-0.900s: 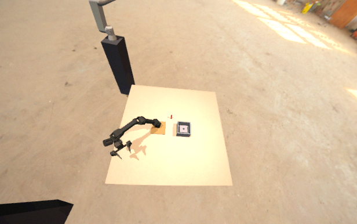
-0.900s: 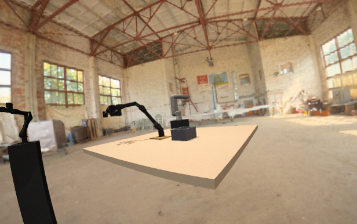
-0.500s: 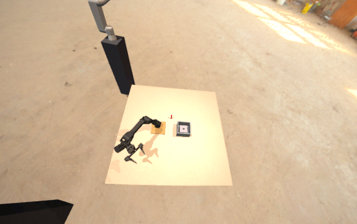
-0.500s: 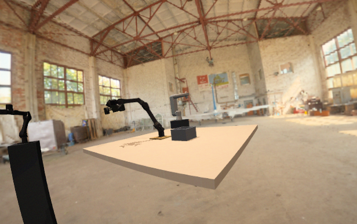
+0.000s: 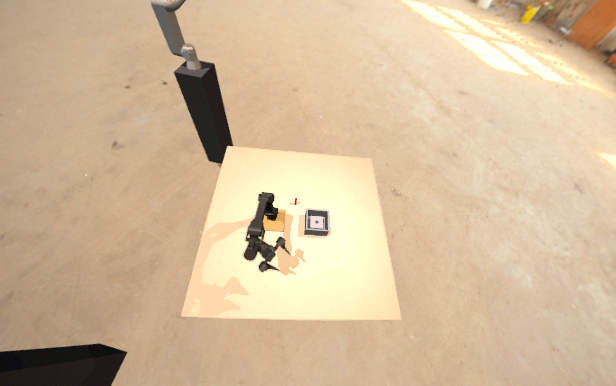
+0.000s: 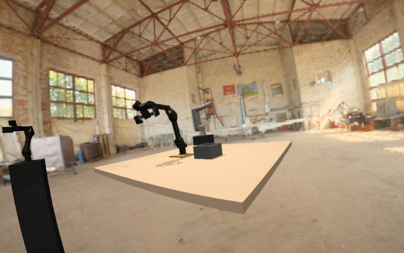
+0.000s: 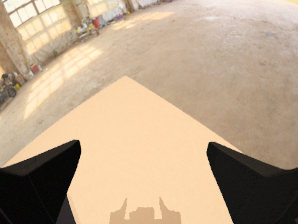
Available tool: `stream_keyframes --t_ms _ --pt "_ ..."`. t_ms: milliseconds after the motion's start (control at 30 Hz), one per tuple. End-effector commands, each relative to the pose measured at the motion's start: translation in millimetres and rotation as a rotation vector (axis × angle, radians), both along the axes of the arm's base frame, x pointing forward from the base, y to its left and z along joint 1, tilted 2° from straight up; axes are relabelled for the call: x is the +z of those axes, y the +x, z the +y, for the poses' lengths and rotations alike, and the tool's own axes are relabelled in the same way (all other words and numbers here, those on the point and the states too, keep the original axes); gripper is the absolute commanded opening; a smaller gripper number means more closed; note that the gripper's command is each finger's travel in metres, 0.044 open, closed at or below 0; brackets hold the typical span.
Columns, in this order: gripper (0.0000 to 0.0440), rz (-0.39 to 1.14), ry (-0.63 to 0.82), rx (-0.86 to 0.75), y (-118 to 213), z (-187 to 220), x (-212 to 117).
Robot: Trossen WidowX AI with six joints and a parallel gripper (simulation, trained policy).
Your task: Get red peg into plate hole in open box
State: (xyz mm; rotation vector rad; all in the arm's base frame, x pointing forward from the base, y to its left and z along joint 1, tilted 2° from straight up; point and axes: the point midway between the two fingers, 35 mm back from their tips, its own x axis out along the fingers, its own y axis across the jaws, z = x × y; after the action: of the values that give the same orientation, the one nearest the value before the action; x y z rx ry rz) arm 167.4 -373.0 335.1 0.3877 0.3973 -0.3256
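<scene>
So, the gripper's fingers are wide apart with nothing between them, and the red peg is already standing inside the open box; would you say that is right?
Not quite: the red peg is outside the open box, on the table top beside it, as the top view shows. The fingers are indeed wide apart with nothing between them.
</scene>
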Motion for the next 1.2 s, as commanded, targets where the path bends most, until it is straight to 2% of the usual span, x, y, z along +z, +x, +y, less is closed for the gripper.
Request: stream_keyframes --t_ms 0,267,533,800,1167 --pt "0.0440 0.029 0.056 0.014 22.0 23.2 -0.1" --pt "0.0440 0.122 0.213 0.055 75.5 102.5 -1.3" --pt "0.0440 0.237 0.378 0.061 100.3 186.0 -11.3" --pt "0.0440 0.377 0.531 0.027 99.1 263.3 -29.0" --pt "0.0440 0.591 0.678 -0.078 69.6 345.7 -62.2"
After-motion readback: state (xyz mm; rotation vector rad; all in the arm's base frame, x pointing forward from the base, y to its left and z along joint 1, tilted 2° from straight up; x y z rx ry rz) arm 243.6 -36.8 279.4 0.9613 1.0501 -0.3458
